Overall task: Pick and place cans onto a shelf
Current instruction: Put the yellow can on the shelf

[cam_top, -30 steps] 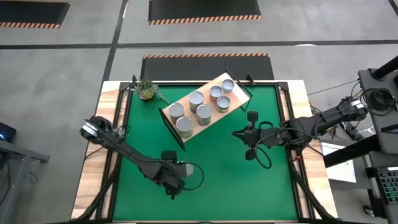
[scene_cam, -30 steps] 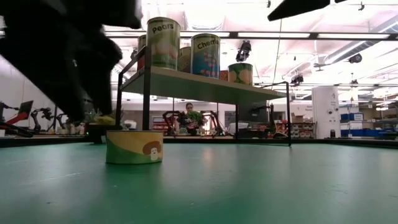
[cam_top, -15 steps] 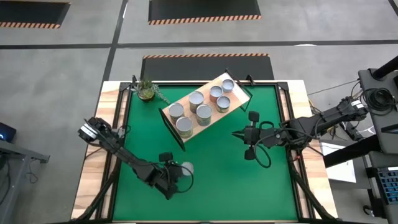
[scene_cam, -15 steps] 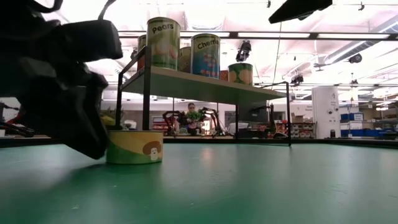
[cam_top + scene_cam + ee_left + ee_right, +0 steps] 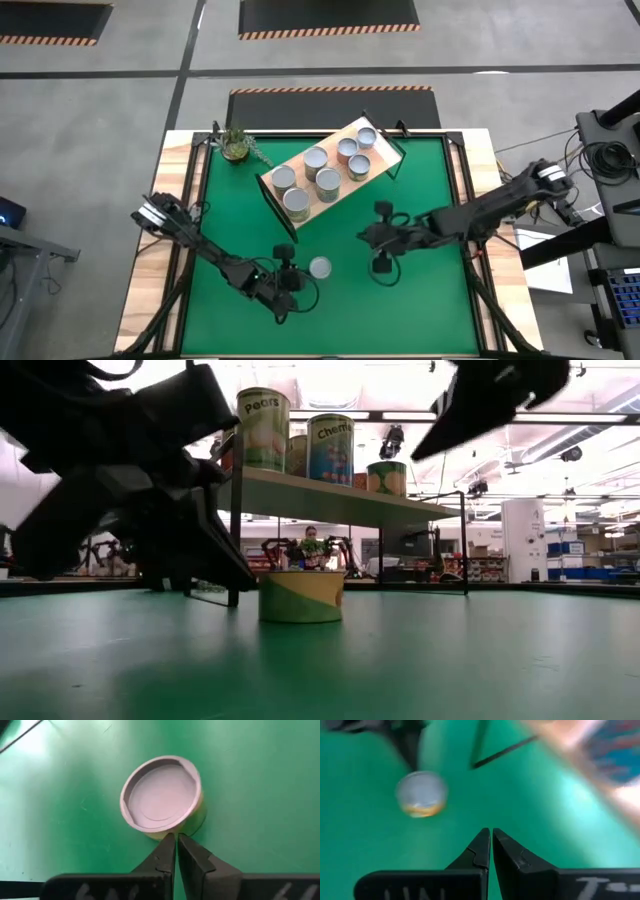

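Observation:
One can (image 5: pixel 320 267), a short tin with a silver top and a yellow-green label, stands upright on the green mat; it also shows in the low view (image 5: pixel 300 597). My left gripper (image 5: pixel 302 275) is shut, its tips at the can's side (image 5: pixel 174 838). My right gripper (image 5: pixel 368 238) is shut and empty, above the mat to the can's right; the can lies ahead of it (image 5: pixel 421 794). The light-wood shelf (image 5: pixel 385 150) stands at the far middle with several cans (image 5: pixel 327 181) on top. My left gripper has its shut fingertips (image 5: pixel 169 840) against the lower side wall of the can (image 5: pixel 161 834), on the wall facing the table's left. The fingers come slanting down from the left. The can stands upright with its base on the mat.
A small potted plant (image 5: pixel 236 145) stands at the far left corner of the mat. The shelf's black frame legs (image 5: pixel 234 520) reach the mat behind the can. Open green mat (image 5: pixel 420 310) lies toward the near right.
My left gripper has come down and gone toward the table's right edge, and the can has slid upright along the mat the same way. My right gripper has moved toward the table's left and near edge, closer to the can.

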### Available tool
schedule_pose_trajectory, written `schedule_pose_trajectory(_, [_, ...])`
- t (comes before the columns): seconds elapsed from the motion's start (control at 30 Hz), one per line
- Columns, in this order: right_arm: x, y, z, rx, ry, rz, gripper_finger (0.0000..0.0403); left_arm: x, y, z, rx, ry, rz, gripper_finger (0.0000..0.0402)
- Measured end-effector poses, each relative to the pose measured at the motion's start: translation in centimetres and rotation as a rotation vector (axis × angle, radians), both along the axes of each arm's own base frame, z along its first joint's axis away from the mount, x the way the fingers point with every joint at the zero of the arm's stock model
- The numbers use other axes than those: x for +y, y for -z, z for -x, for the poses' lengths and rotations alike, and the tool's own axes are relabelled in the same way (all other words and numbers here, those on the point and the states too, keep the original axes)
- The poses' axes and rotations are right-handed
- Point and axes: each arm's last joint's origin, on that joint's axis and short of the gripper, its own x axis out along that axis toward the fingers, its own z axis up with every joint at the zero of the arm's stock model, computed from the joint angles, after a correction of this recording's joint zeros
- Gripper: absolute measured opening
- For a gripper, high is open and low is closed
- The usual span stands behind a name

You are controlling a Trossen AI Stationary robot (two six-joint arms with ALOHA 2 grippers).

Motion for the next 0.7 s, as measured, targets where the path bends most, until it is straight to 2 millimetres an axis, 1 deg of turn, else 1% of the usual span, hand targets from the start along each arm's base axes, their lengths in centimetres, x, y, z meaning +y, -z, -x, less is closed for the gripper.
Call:
schedule_pose_trajectory(0.1, [0.9, 1.9, -1.5, 0.036, -0.076, -0.084, 0.0009, -0.5, 0.0, 0.3, -0.004, 0.016, -0.022, 0.0001])
schedule_pose_trajectory(0.23, [1.7, 3.6, -3.3, 0.011, -0.129, -0.159, 0.0012, -0.8, -0.1, 0.5, -0.007, 0.038, -0.063, 0.0])
schedule_pose_trajectory(0.37, [2.2, 4.9, -4.4, -0.01, -0.137, -0.172, 0.0035, -0.7, 0.2, 0.5, 0.002, 0.037, -0.071, 0.0])
schedule_pose_trajectory(0.5, [2.4, 6.1, -4.9, 0.001, -0.118, -0.19, 0.0083, -0.8, 0.8, 0.4, 0.012, 0.037, -0.079, 0.0])
schedule_pose_trajectory(0.7, [2.6, 7.8, -5.7, 0.006, -0.103, -0.204, 0.018, -0.7, 1.3, 0.0, 0.0, 0.028, -0.07, 0.0])
